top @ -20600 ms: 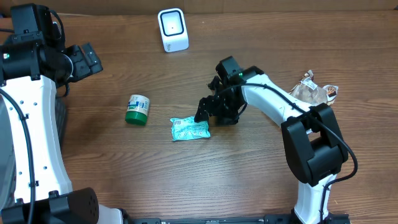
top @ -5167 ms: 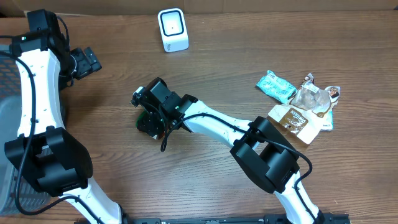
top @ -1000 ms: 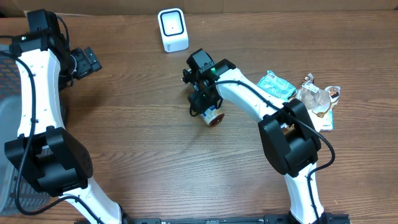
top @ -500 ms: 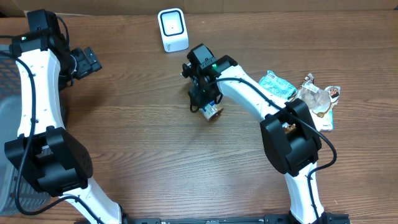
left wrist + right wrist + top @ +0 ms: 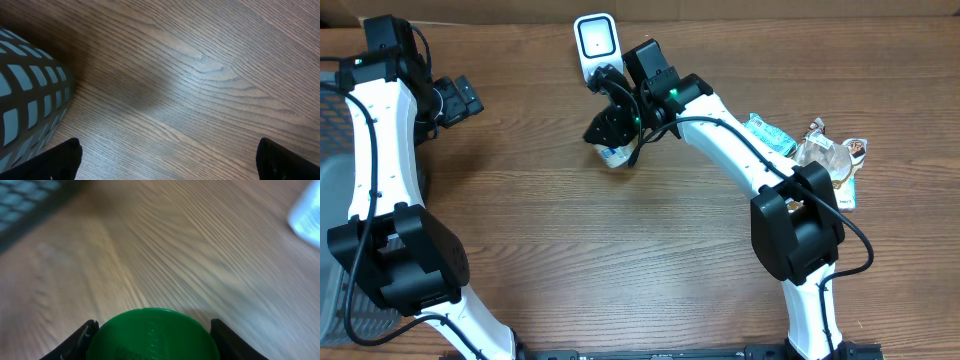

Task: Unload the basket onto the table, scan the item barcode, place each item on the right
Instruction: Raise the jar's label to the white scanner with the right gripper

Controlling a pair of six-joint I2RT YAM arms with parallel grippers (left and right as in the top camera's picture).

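Furthest left, the grey mesh basket (image 5: 27, 107) sits just off to the left of my left gripper (image 5: 460, 98), its wall curving into that wrist view's edge. My left gripper hangs released, jaws spread wide with nothing between them, only the tips of its fingers (image 5: 62, 160) showing at the bottom corners above bare wood grain of the surface (image 5: 200, 75). It is well apart from everything the task concerns. Moving right, my right gripper (image 5: 610, 132) is clenched around the jar (image 5: 616, 155), the jaws pressing on either side of its green lid (image 5: 152, 335), which fills the bottom of that wrist view between my two fingers (image 5: 82, 340). From overhead the jar's pale body pokes out below the gripper, tipped over rather than upright; I cannot tell whether it touches the surface or hangs just above it. The white scanner (image 5: 597, 45) stands just behind my right gripper, toward the far edge of the surface, close to the jar but not touching it. Whether the barcode faces the scanner's window I cannot tell, since my gripper covers most of the label. Further right, well apart from my right gripper and beside my own forearm, lie a teal packet (image 5: 767, 133) and, just beyond it, a small heap of snack packets (image 5: 830, 160).
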